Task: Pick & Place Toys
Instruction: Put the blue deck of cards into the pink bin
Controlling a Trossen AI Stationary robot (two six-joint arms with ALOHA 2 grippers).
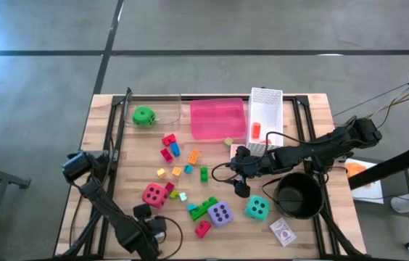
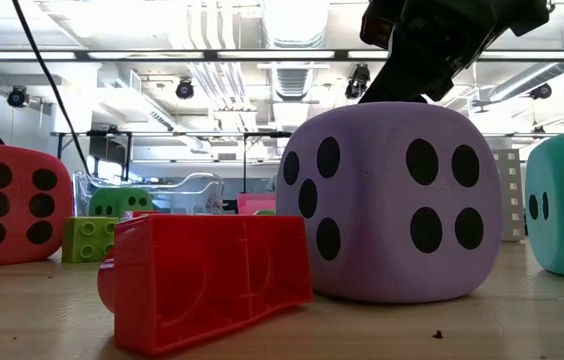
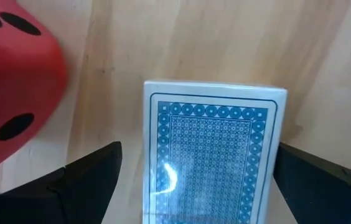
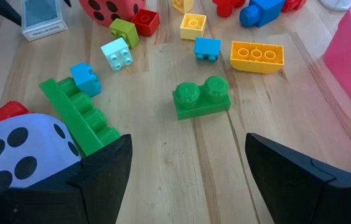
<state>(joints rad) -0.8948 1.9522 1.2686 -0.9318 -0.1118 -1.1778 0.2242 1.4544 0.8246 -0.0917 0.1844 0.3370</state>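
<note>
On the wooden worktop [image 1: 103, 130], the left gripper [image 3: 197, 186] hangs with fingers spread either side of a blue-backed card pack [image 3: 210, 155]. A translucent pink plastic tub [image 1: 217, 118] holds no visible toys; a white mesh basket [image 1: 265, 119] holds two orange pieces [image 1: 256, 131]. The right gripper [image 4: 188, 180], fingers spread, hovers near a green two-stud brick [image 4: 201, 98]; the black round pot [image 1: 298, 196] looks empty.

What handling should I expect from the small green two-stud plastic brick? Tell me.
The small green two-stud plastic brick looks rigid and probably light. It lies flat on the wooden table, so rolling seems unlikely. Its glossy sides may slip between the open right gripper fingers.
</note>
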